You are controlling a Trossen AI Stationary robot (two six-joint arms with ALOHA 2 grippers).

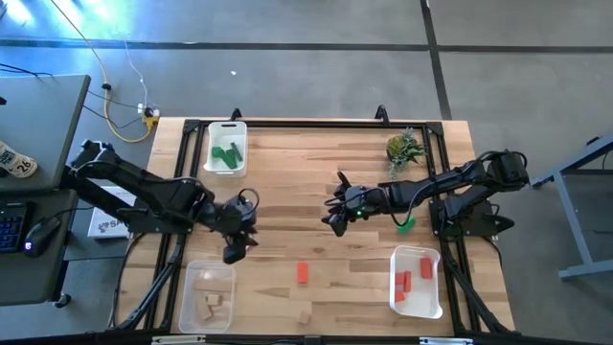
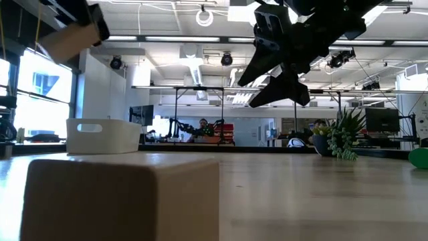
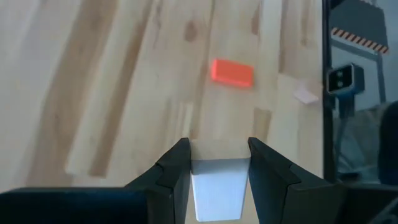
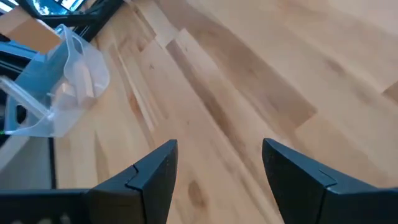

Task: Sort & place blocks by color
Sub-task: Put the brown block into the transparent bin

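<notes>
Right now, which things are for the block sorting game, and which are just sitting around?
For the job: left gripper holding a tan block; red block; tan block on table; three trays.
Just lying about: potted plant; green ball.

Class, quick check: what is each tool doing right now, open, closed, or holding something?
Left tool: closed on a tan block, above the table.
Right tool: open, empty, over mid-table.

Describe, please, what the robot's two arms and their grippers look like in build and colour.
Both arms are dark, nearly black, slim and jointed, mounted on black frames at the table's sides. The left gripper and the right gripper each end in two angular, wedge-shaped dark fingers. A small green light glows near the right wrist. No markings can be made out.
</notes>
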